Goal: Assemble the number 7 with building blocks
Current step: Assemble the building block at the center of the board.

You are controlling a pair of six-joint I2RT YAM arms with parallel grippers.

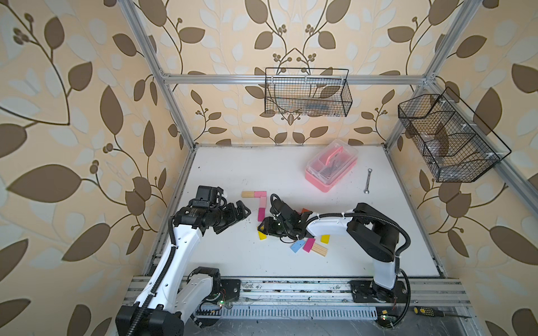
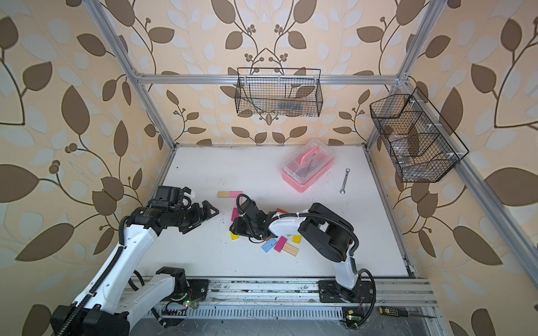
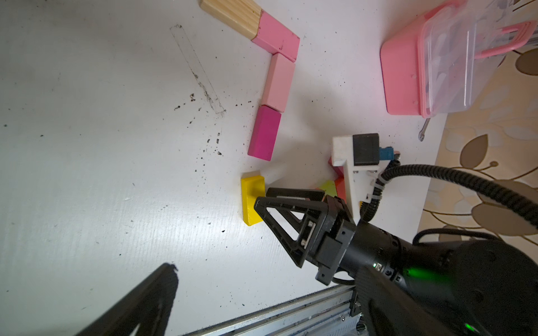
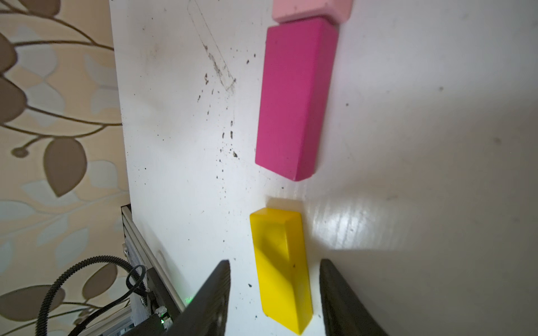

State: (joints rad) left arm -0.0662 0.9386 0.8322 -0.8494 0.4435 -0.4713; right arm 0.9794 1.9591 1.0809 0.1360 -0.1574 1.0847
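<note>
Up close, my right gripper (image 4: pixel 275 261) holds its jaws apart astride a yellow wooden block (image 4: pixel 279 270) on the white tabletop (image 4: pixel 407 116), touching neither side. My left gripper (image 1: pixel 235 219) hangs wide open nearby. Beyond a gap, a magenta wooden block (image 4: pixel 297 96), a pale pink block (image 3: pixel 278 83), a pink block (image 3: pixel 276 36) and a plain wood block (image 3: pixel 233 16) form the unfinished number 7 (image 1: pixel 263 200).

White table (image 1: pixel 233 174), dark crumbs scattered. Yellow block (image 4: pixel 276 232) lies flat between fingers of right gripper (image 4: pixel 273 263). Just ahead, small gap: magenta block (image 4: pixel 294 99), then pale block (image 1: pixel 263 202), pink block (image 1: pixel 260 194), wood block (image 1: pixel 247 194), touching, in L. Behind gripper, around its arm: blue block (image 1: pixel 297 246), second magenta (image 1: pixel 308 245), second wood (image 1: pixel 319 250), second yellow (image 1: pixel 325 239), orange block (image 1: pixel 305 210). Well apart, toward far wall: box (image 1: pixel 330 168), wrench (image 1: pixel 367 180).
</note>
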